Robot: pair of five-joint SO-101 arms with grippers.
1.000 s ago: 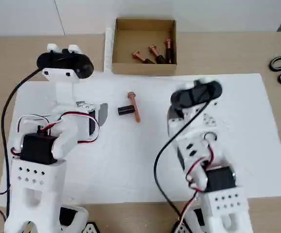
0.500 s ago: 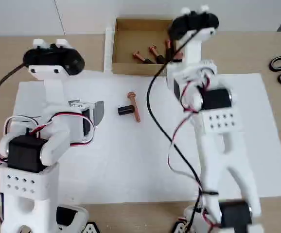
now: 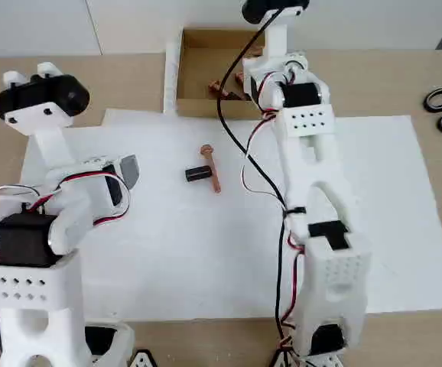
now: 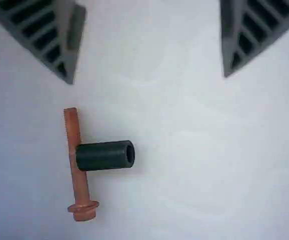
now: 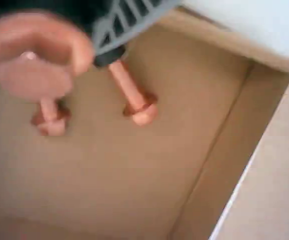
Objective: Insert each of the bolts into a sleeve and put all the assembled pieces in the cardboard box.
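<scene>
Left gripper point(image 4: 148, 75), jaws wide and empty, hangs left of the loose bolt point(image 3: 212, 170) and sleeve point(image 3: 198, 173) mid-frame in the high view. The bolt lies top-to-bottom, with the sleeve crosswise, touching it. Right gripper point(image 5: 92, 37) clamps an assembled piece point(image 5: 32, 60) over the cardboard box point(image 3: 206, 32).

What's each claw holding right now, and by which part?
Left claw: open, empty. Right claw, over the cardboard box, grips a bolt somewhere behind its head, which juts toward the camera; the exact spot is blurred.
</scene>
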